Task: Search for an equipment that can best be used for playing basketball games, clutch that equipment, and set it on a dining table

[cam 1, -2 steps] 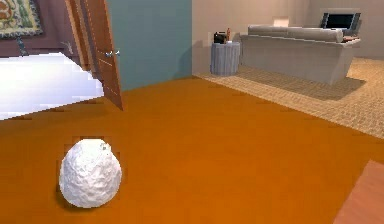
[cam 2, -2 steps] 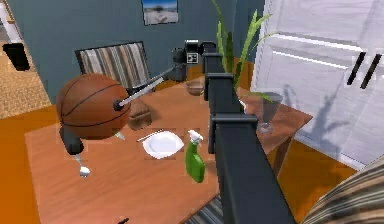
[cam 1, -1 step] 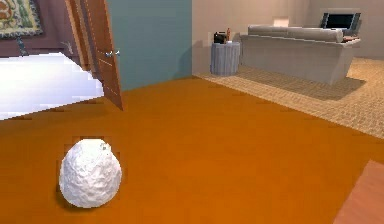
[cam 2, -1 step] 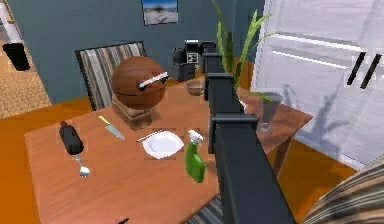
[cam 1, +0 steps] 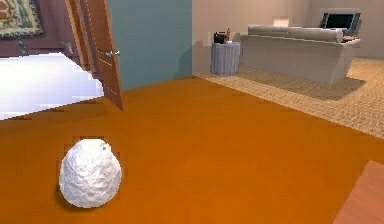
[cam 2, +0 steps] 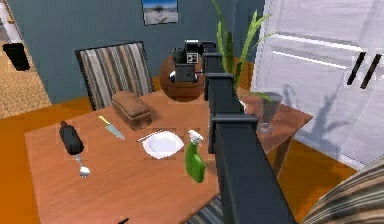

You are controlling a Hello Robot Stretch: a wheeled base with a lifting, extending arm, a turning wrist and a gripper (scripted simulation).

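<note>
In the arm side view the dark arm [cam 2: 232, 130] reaches out over a wooden dining table [cam 2: 120, 190]. The gripper [cam 2: 186, 56] is at the arm's far end, near the table's far edge. A round dark orange-brown ball [cam 2: 183, 82], like a basketball, sits right at the gripper. Whether the ball rests on the table or hangs from the gripper is unclear, so I cannot tell whether the gripper holds anything.
On the table are a bread loaf [cam 2: 131, 108], knife [cam 2: 110, 127], white plate [cam 2: 162, 145], green spray bottle [cam 2: 196, 160], dark bottle [cam 2: 70, 138] and glass [cam 2: 268, 110]. A striped chair [cam 2: 114, 70] and plant [cam 2: 236, 40] stand behind. Ahead: a white crumpled lump [cam 1: 90, 172], orange floor, sofa [cam 1: 295, 48].
</note>
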